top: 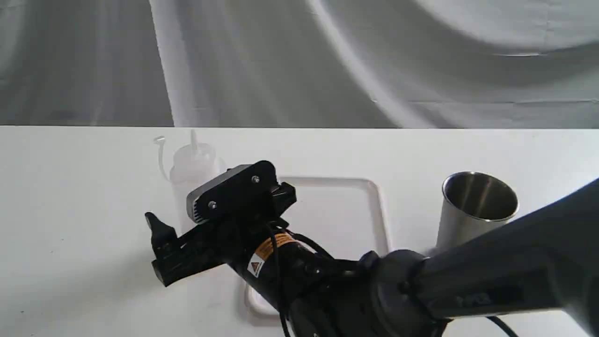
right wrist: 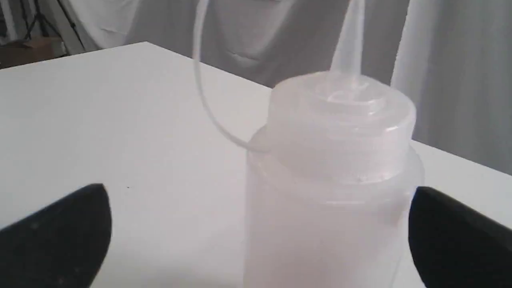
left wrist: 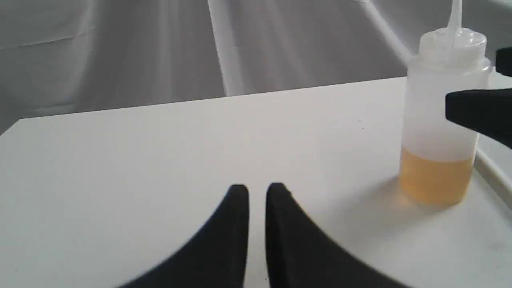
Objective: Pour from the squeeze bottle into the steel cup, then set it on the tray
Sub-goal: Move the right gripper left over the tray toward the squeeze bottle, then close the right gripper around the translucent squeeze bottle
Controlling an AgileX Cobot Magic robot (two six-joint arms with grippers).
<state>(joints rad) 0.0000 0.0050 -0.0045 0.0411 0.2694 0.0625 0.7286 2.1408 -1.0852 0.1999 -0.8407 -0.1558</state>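
Note:
The squeeze bottle (top: 193, 161) stands upright on the table just left of the white tray (top: 341, 210). It holds amber liquid low down (left wrist: 436, 176), and its cap dangles on a tether. My right gripper (top: 185, 201) reaches across the tray and is open, one finger on each side of the bottle (right wrist: 332, 180). One finger (right wrist: 452, 236) is close to the bottle's wall; the other (right wrist: 60, 232) stands well off. The steel cup (top: 472, 206) stands upright right of the tray. My left gripper (left wrist: 257, 192) is shut and empty, well above the table left of the bottle.
The right arm (top: 468, 281) crosses low over the tray's near half and hides it. Grey cloth (top: 299, 61) hangs behind the table's far edge. The tray's rim (left wrist: 494, 170) runs right beside the bottle's base.

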